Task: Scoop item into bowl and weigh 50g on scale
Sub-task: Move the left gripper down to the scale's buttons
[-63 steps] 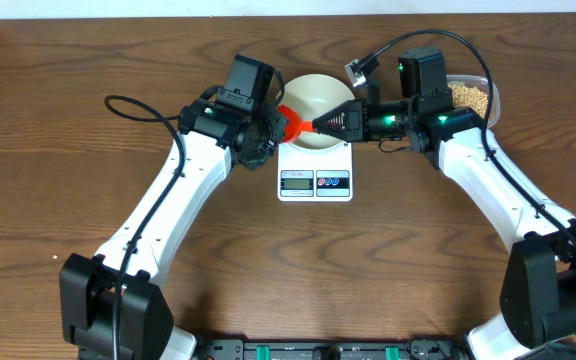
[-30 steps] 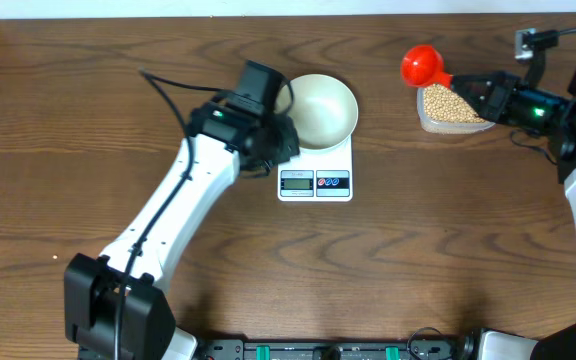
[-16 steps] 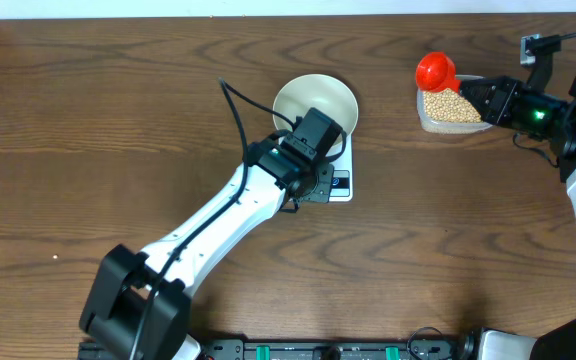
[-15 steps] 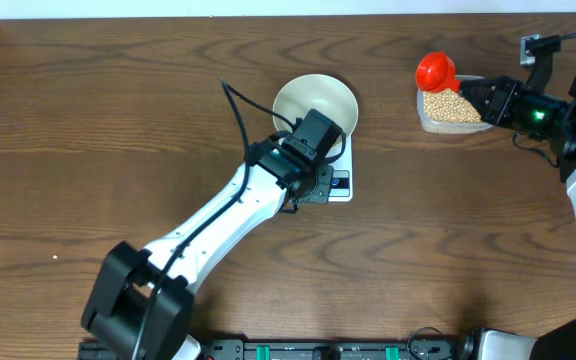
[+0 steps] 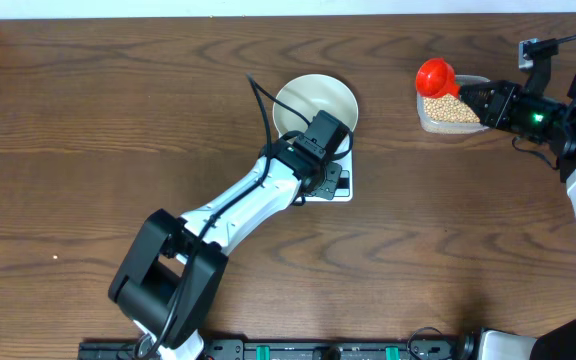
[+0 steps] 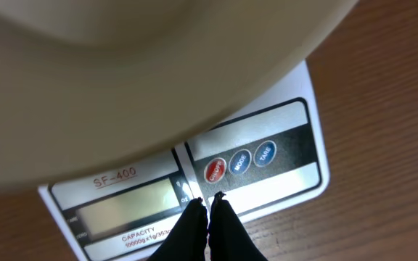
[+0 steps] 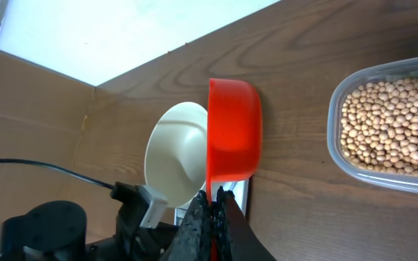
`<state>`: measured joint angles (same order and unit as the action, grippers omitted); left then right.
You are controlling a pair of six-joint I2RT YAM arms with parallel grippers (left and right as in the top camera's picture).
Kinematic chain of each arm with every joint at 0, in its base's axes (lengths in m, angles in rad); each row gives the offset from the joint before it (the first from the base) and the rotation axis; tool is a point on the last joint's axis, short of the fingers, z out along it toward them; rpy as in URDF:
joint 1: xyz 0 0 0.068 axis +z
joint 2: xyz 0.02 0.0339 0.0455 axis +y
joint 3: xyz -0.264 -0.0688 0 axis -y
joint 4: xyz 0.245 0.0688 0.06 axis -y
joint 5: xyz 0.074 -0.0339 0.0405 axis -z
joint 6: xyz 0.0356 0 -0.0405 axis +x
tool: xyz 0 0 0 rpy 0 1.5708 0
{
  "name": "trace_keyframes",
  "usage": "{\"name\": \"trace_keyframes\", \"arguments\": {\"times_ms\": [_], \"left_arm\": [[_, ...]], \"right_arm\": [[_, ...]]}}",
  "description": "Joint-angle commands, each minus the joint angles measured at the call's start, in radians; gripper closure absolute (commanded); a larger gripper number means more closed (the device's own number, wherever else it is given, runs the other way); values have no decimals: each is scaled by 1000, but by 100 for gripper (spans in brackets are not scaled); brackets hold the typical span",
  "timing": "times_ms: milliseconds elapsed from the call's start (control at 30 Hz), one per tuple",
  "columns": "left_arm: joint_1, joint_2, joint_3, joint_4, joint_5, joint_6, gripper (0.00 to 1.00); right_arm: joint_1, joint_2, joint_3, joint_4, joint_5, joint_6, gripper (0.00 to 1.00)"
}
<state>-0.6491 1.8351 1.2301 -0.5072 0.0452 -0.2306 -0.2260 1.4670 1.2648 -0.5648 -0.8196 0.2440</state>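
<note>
The white bowl (image 5: 315, 103) sits on the white scale (image 5: 340, 186); in the overhead view it looks empty. My left gripper (image 5: 320, 180) is shut and empty, its tips (image 6: 208, 205) just above the scale's panel (image 6: 133, 205), beside the red button (image 6: 215, 170). My right gripper (image 5: 480, 100) is shut on the handle of a red scoop (image 5: 435, 77), whose cup hangs at the left end of the clear tub of beans (image 5: 452, 108). In the right wrist view the scoop (image 7: 232, 130) is tilted on its side, left of the beans (image 7: 396, 134).
The clear tub (image 7: 383, 177) stands at the back right near the table's far edge. My left arm (image 5: 230, 210) lies diagonally across the table's middle. A black cable (image 5: 264, 95) loops beside the bowl.
My left arm swung from beside the bowl down over the scale's button panel. My right gripper carried the red scoop from over the bowl to the tub and shifted slightly there.
</note>
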Motion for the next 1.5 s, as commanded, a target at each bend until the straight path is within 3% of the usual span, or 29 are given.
{"name": "trace_keyframes", "arguments": {"times_ms": [0, 1000, 1467], "left_arm": [[2, 27, 2, 16, -20, 48, 93], [3, 125, -2, 87, 6, 145, 93], [2, 38, -1, 72, 6, 171, 93]], "right_arm": [[-3, -1, -1, -3, 3, -21, 99], [-3, -1, -1, -4, 3, -21, 99], [-3, -1, -1, -3, 3, -21, 99]]}}
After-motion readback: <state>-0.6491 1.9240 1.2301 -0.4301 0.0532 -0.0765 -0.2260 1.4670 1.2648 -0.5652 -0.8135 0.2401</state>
